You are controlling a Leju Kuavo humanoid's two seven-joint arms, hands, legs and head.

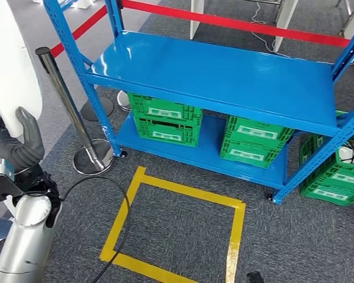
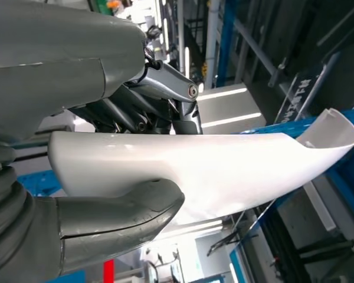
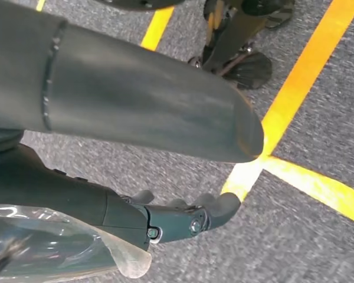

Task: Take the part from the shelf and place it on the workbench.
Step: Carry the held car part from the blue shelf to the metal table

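The part (image 1: pixel 9 62) is a long, smooth white shell, upright at the far left of the head view. My left hand (image 1: pixel 21 144) grips its lower end, raised beside my body and away from the blue shelf (image 1: pixel 210 71). In the left wrist view the white part (image 2: pixel 219 171) lies between the thick grey thumb (image 2: pixel 121 215) and the fingers (image 2: pixel 166 88). My right hand (image 3: pixel 121 118) hangs over grey carpet with its thumb and fingers (image 3: pixel 189 218) apart and nothing between them.
The shelf's top board is bare. Green crates (image 1: pixel 166 118) (image 1: pixel 253 141) sit on its lower board, and another crate (image 1: pixel 336 174) stands to the right. A yellow tape square (image 1: pixel 184 194) marks the carpet in front. A chrome post (image 1: pixel 72 112) with red belt (image 1: pixel 233 23) stands on the left.
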